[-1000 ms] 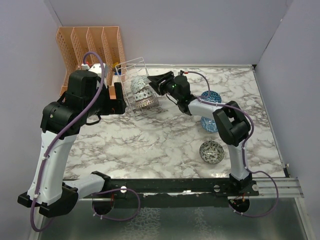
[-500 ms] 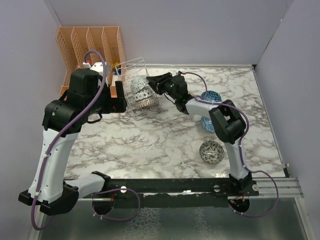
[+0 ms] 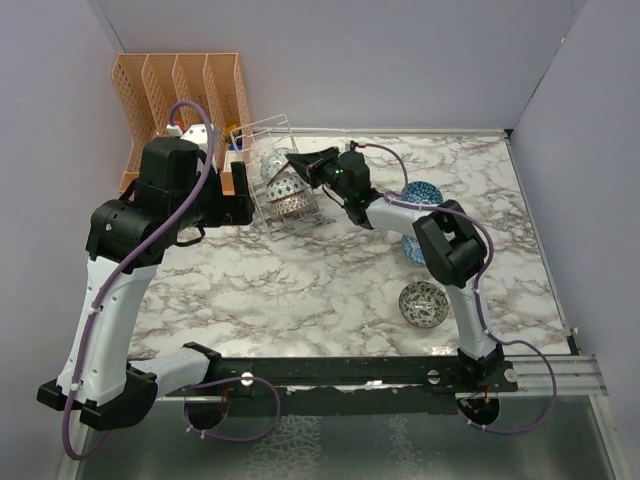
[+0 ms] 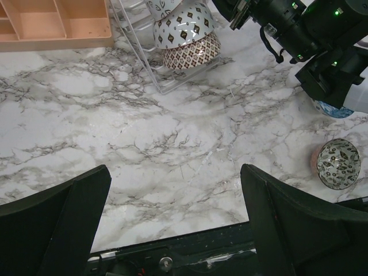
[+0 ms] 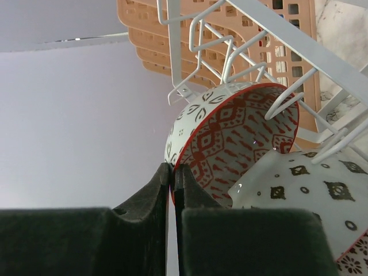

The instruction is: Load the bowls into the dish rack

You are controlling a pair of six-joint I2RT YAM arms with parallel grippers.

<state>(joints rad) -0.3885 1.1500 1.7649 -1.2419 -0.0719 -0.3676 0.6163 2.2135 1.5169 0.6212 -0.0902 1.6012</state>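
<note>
Bowls number three in the silvery-white thin-wire dish rack (image 3: 250, 150). The rack sits toward the far left corner of the white-and-grey marbled desk (image 3: 300, 290), just beside a peach plastic slotted organiser (image 3: 180, 90). The three stand on edge, one behind another. Farthest back is the red-lined bowl (image 5: 241, 132), small, round and ceramic. It is white outside with dark leaf-shaped marks, its inside is covered in a fine red lattice, and its lip is edged in red. Against its front leans the diamond-marked bowl (image 4: 184, 26), white outside with scattered dark diamonds. Closest to the desk surface lies the brown-patterned bowl (image 4: 192, 54), cream with rows of reddish-brown figures.

The right gripper (image 5: 172, 168) reaches into the rack from the right. Its black jaws are pressed together on the lip of the red-lined bowl, and the red edge shows between their tips. The left gripper (image 4: 175, 172) hangs above the desk just left of the rack, jaws wide apart with only marble between them.

Three bowls lie outside the rack. The grey-green bowl (image 3: 424, 303), darkly patterned inside, stands upright right of the middle, close to the near edge. The two blue bowls (image 3: 422, 192), finely patterned in a paler tone, sit on the right half closer to the far edge. They are just beside the right forearm, which hides part of them.
</note>
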